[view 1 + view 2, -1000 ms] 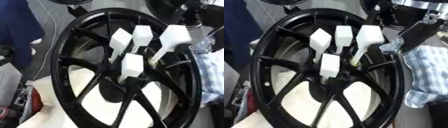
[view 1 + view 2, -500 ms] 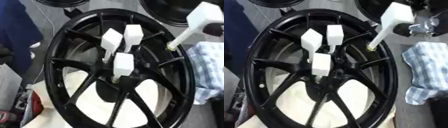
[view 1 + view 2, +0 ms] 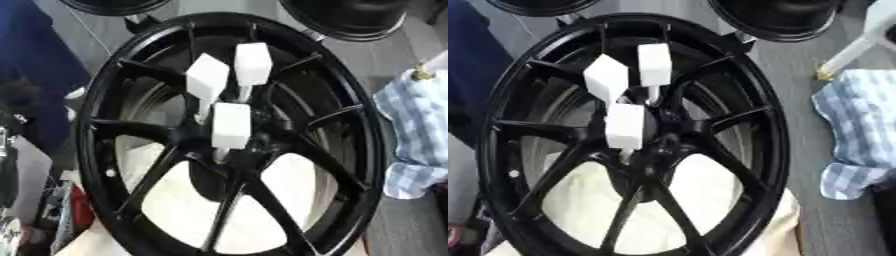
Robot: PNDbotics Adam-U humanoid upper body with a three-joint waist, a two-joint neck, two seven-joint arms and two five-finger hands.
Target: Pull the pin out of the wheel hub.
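A grey floor (image 3: 798, 75) is seen around the work area. Two further black rims are cut off by the top edge, one at upper left (image 3: 114, 5) and one at upper right (image 3: 776, 17). A blue-and-white checked cloth (image 3: 859, 130) is laid at the right. A dark blue mass (image 3: 35, 65) is seen at the left, and a pale surface (image 3: 693, 200) at the bottom.

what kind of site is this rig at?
Probably a wheel or auto workshop: a large black alloy wheel with white-handled pins in its hub, more black rims behind it, grey floor, a checked cloth alongside.
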